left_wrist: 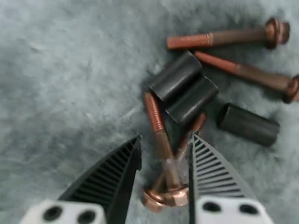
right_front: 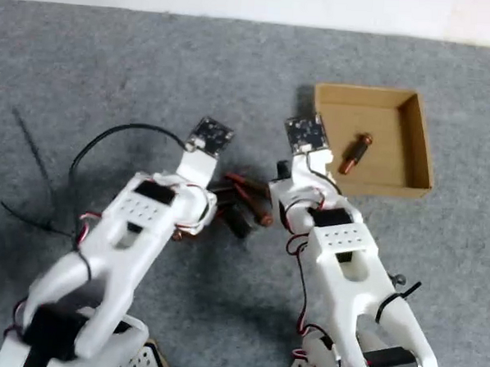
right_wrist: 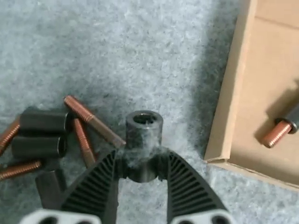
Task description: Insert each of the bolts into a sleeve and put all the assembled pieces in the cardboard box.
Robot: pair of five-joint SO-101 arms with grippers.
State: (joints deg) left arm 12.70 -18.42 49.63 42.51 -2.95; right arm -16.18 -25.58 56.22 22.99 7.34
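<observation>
Right fingers [right_wrist: 93,186] grip sleeve [right_wrist: 144,135], bore pointing away.

Copper-coloured bolts [left_wrist: 160,135], black sleeves [left_wrist: 176,77], a tan cardboard box [right_front: 420,143] and white arms [right_front: 136,219] on mottled grey carpet [right_front: 112,61].

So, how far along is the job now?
Done: one assembled piece lies in the cardboard box. In hand: the right gripper holds a sleeve; the left gripper stands open around two of four loose bolts. Left: those four bolts, that sleeve and three more sleeves.
</observation>
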